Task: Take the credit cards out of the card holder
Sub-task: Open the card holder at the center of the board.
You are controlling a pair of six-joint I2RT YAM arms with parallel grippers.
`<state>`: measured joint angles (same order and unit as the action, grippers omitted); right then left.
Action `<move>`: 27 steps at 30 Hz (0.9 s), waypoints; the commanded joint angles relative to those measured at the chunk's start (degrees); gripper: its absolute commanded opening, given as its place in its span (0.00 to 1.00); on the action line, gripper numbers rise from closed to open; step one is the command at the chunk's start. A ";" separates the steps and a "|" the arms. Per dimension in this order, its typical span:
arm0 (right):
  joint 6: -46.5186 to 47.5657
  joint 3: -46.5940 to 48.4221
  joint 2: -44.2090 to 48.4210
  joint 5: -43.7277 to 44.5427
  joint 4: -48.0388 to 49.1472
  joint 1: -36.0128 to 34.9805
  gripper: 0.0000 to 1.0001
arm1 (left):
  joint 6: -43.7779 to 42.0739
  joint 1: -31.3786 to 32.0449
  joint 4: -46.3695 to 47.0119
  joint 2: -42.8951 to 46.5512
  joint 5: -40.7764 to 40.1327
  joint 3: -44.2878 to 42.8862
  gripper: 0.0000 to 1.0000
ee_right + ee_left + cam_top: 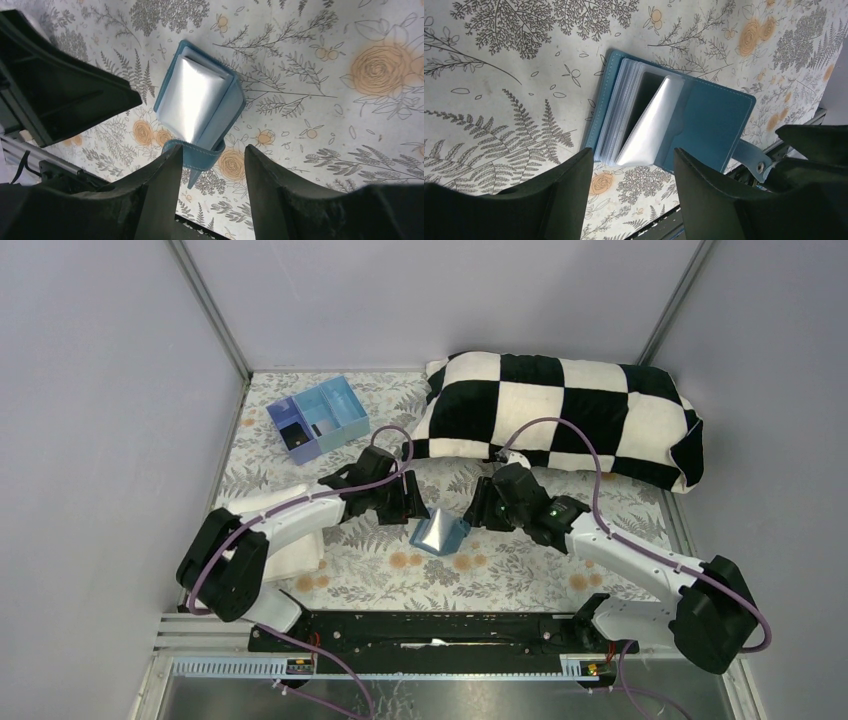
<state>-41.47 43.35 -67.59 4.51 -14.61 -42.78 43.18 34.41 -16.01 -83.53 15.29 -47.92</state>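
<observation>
The card holder [440, 534] lies open on the floral cloth between my two grippers, its light-blue cover [719, 115] spread and its clear sleeves [649, 125] fanned up. A dark panel [649, 92] shows between the sleeves. The credit cards themselves are hidden. My left gripper [633, 152] is open just short of the sleeves' near edge, with nothing between its fingers. My right gripper [214, 148] is open too, and the holder's snap strap [200, 152] lies just beyond its fingertips. In the top view the left gripper [405, 505] and the right gripper [478, 512] flank the holder closely.
A blue-and-purple compartment tray [317, 418] stands at the back left. A black-and-white checkered pillow [560, 415] fills the back right. A folded white cloth [290, 555] lies under the left arm. Grey walls close in both sides.
</observation>
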 commanded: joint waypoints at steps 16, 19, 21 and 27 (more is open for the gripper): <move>-0.53 -9.60 -4.10 1.26 6.39 -0.92 0.53 | 0.78 0.98 7.30 -8.11 4.82 -5.53 0.62; -0.70 -11.23 -3.36 1.11 4.45 -0.72 0.53 | 0.38 1.38 7.26 -8.48 5.59 -5.94 0.62; -0.28 -11.09 -1.63 1.86 2.70 -0.76 0.53 | 0.31 1.61 7.24 -8.69 5.42 -6.11 0.62; 1.20 -7.14 2.33 2.69 -2.08 -0.72 0.54 | 0.25 2.70 6.43 -8.82 3.44 -6.05 0.64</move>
<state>-41.41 31.79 -68.23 5.17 -14.17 -43.75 43.81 36.32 -10.85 -92.01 19.18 -51.92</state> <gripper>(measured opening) 0.543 0.638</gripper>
